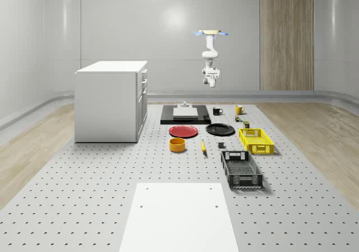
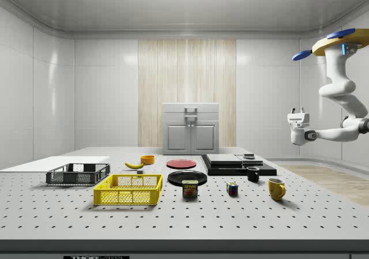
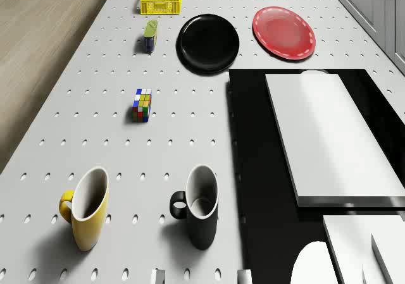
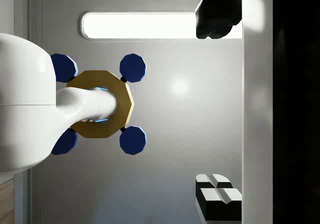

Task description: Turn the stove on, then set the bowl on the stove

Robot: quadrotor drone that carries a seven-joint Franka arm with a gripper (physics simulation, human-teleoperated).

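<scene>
The stove point(image 1: 185, 115) is a black slab with a pale plate on top and a small knob point(image 1: 183, 103) at its far end; it also lies at mid-table in the side view point(image 2: 233, 164) and beneath the drone camera point(image 3: 253, 170). The orange bowl point(image 1: 178, 145) stands in front of the red plate, well short of the stove, and shows again as the bowl point(image 2: 147, 160). My drone point(image 1: 210, 33) hovers high behind the stove's far end. The gripper point(image 1: 211, 79) hangs in the air above the mugs, tilted upward point(image 2: 297, 112). Its fingers point(image 4: 216, 196) stand wide apart, holding nothing.
Red plate point(image 1: 183, 131) and black plate point(image 1: 220, 129) lie before the stove. Black mug point(image 3: 199, 205), yellow mug point(image 3: 85, 208), cube point(image 3: 142, 104) and can point(image 3: 150, 35) sit beside it. Yellow basket point(image 1: 256, 140), black basket point(image 1: 241, 168), banana point(image 1: 203, 146), cabinet point(image 1: 111, 100), white board point(image 1: 178, 215).
</scene>
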